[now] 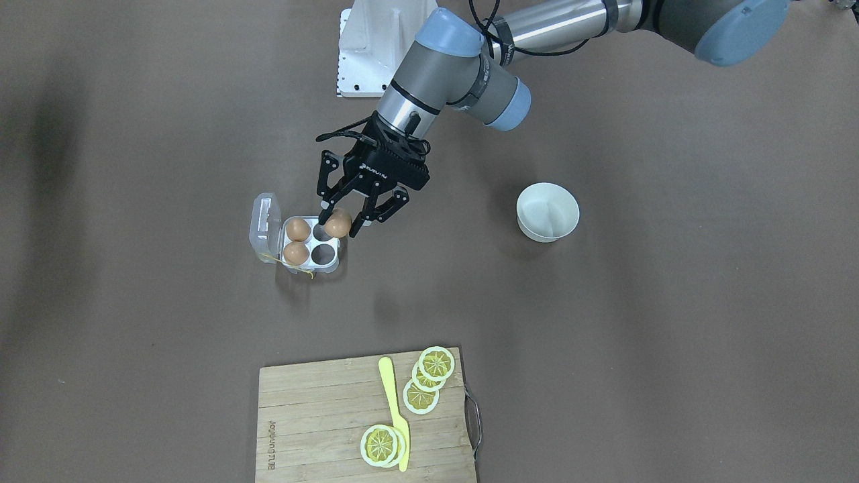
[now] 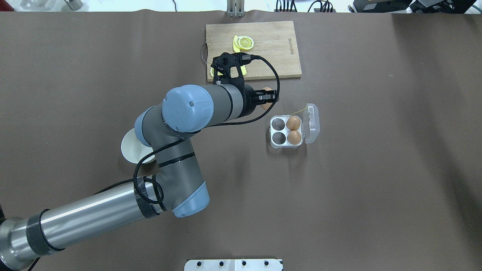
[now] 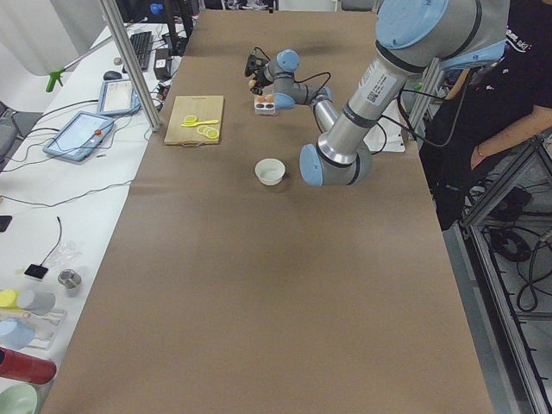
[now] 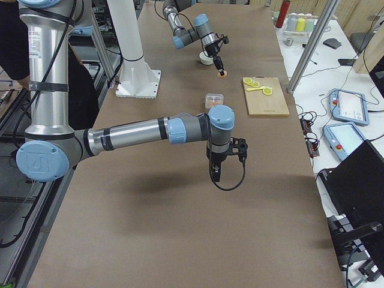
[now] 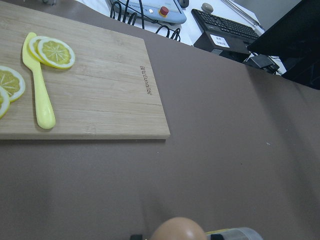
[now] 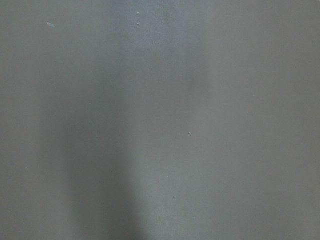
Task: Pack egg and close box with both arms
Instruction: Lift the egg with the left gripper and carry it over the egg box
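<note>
My left gripper (image 1: 339, 225) is shut on a light-brown egg (image 1: 339, 220) and holds it high above the table, beside the box (image 1: 333, 263) and not yet over it. The box is a clear four-cell carton with its lid (image 1: 265, 221) open to the side and a yellow string (image 1: 275, 258). Two other brown eggs (image 1: 296, 241) fill the cells next to the lid; two cells are empty. The held egg also shows in the overhead view (image 2: 266, 104) and at the bottom of the left wrist view (image 5: 178, 229). My right gripper (image 4: 216, 173) hangs over bare table; I cannot tell whether it is open or shut.
A white bowl (image 1: 547, 211) stands on the robot's left of the box. A wooden cutting board (image 1: 315, 416) with lemon slices (image 1: 429, 382) and a yellow knife (image 1: 394, 409) lies at the operators' side. The white robot base (image 1: 372, 47) is behind the gripper.
</note>
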You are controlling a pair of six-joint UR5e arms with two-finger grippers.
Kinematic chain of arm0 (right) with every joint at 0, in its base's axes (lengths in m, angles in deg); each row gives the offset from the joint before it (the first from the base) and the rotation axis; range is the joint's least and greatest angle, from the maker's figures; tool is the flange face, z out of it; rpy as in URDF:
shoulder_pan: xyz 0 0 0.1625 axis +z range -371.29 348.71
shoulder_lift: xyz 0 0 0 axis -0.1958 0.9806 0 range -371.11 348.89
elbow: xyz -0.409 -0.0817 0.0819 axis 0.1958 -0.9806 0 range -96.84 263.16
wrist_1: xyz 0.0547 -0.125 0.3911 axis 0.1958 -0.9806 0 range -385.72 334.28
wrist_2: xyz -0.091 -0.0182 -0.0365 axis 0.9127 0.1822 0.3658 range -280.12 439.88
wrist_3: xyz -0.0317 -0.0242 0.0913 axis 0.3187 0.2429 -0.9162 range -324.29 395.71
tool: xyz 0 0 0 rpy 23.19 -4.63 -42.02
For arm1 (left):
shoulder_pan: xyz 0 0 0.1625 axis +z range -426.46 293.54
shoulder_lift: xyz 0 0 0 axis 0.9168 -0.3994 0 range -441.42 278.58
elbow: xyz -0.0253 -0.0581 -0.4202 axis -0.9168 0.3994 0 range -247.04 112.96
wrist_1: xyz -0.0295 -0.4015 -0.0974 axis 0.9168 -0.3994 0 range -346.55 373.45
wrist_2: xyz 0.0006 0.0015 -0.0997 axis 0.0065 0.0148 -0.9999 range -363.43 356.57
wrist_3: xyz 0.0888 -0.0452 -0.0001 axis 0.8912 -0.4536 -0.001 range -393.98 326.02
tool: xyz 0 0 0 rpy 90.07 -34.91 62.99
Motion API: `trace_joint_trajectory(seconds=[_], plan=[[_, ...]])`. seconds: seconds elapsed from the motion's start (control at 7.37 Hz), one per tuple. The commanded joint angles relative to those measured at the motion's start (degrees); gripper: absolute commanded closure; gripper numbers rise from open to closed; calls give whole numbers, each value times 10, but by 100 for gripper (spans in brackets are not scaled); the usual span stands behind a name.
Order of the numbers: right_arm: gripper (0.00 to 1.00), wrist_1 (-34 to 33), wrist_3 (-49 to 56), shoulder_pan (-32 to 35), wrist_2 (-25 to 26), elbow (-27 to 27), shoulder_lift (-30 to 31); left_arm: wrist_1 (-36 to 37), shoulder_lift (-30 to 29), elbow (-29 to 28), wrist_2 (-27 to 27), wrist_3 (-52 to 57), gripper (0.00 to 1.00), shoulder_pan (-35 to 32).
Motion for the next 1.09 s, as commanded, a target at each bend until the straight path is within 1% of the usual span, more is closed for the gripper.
trace_joint_trajectory(seconds=[0.0,0.68,0.95], plan=[[0,1,0,4,0,2,4,-24,-29,-58,41,-4,66,16],[0,1,0,6,0,4,5,-23,-27,-89,47,0,66,34],[0,1,0,6,0,6,8,-24,-26,-91,58,1,66,50]])
